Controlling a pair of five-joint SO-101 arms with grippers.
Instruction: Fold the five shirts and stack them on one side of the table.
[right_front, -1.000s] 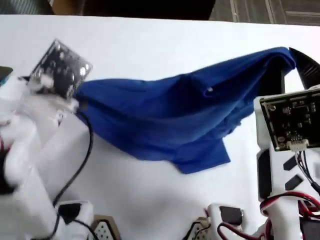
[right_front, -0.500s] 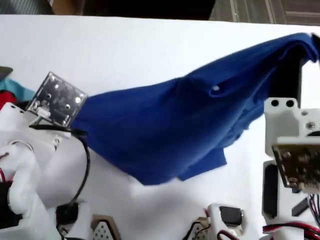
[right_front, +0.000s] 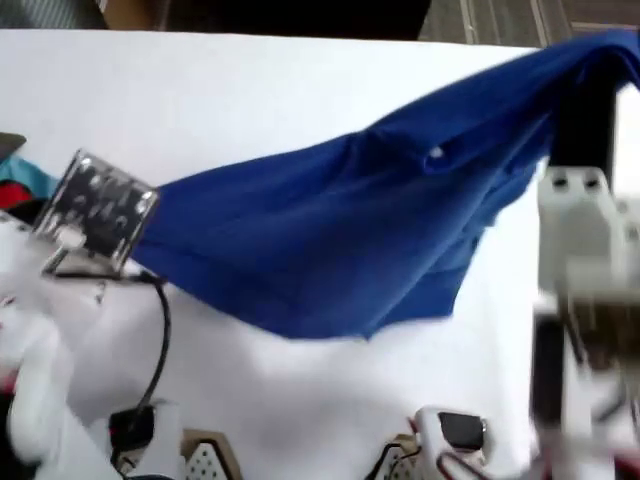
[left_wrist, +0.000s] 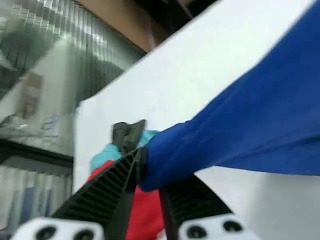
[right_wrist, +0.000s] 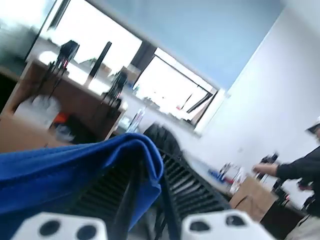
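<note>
From the high view, the big blue cloth shirt (right_front: 340, 240) hangs in the air over the white table (right_front: 250, 90), pulled long between the two arms. One end is by the left arm, near its shiny metal board (right_front: 95, 215). The other end is up high at the far right by the right arm (right_front: 575, 240). A little pile of teal and red clothes (right_front: 22, 185) sits at the left edge of the table. A second ago the bottom of the shirt lay on the table. Now it has come up off the table, the right end has gone higher and further right, and the left arm has slid toward the left edge. In the left wrist view, the left gripper (left_wrist: 148, 175) is pinched tight on one end of the shirt, and the teal and red pile lies on the table just behind it. In the right wrist view, the right gripper (right_wrist: 152, 160) has the shirt's other end draped over it and squeezed between its black fingers (right_wrist: 185, 185), with the room behind. I think the step in hand is lifting and stretching this shirt so it can be laid out flat, and no folding has been done on it yet. Next, both arms should come down together and keep the shirt pulled tight, so it lands smooth on the table. If one side lets go early, the shirt may bunch up.
</note>
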